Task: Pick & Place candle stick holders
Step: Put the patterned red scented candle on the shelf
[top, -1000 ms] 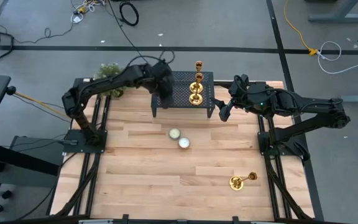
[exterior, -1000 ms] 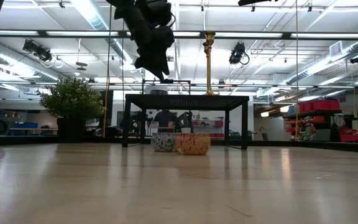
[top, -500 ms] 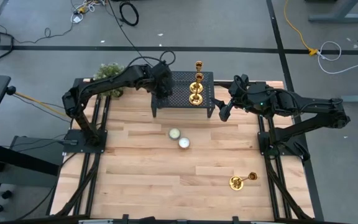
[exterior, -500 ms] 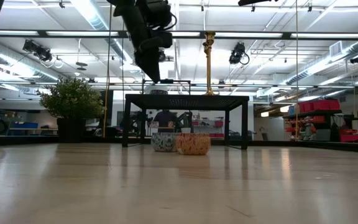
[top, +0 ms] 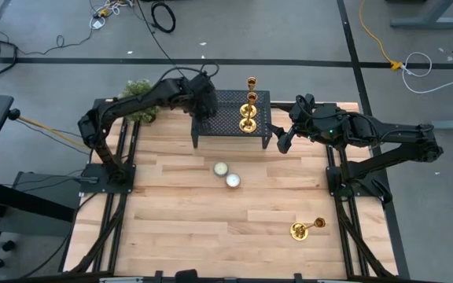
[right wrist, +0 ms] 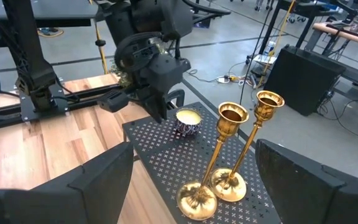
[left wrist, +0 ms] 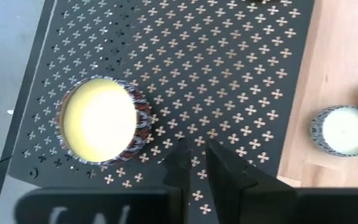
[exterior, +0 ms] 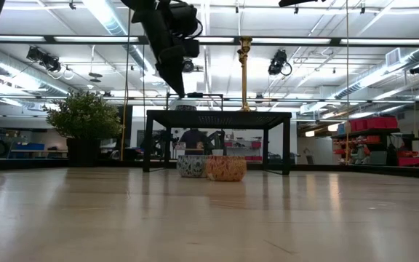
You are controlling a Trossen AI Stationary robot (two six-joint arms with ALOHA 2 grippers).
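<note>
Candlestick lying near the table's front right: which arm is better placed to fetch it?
Probably the right. The fallen candle stick holder lies on the right arm's side, and the right gripper hangs open beside the black stand. The left gripper sits over the stand's far left.

Two candle stick holders [top: 248,110] on perforated stand [top: 226,122]

Left gripper [top: 206,108] shifted from the perforated black stand's [top: 230,122] front-left edge back over its rear-left corner, slightly lower in the low view; fingers nearly closed above the stand beside the candle cup [left wrist: 101,120].
</note>
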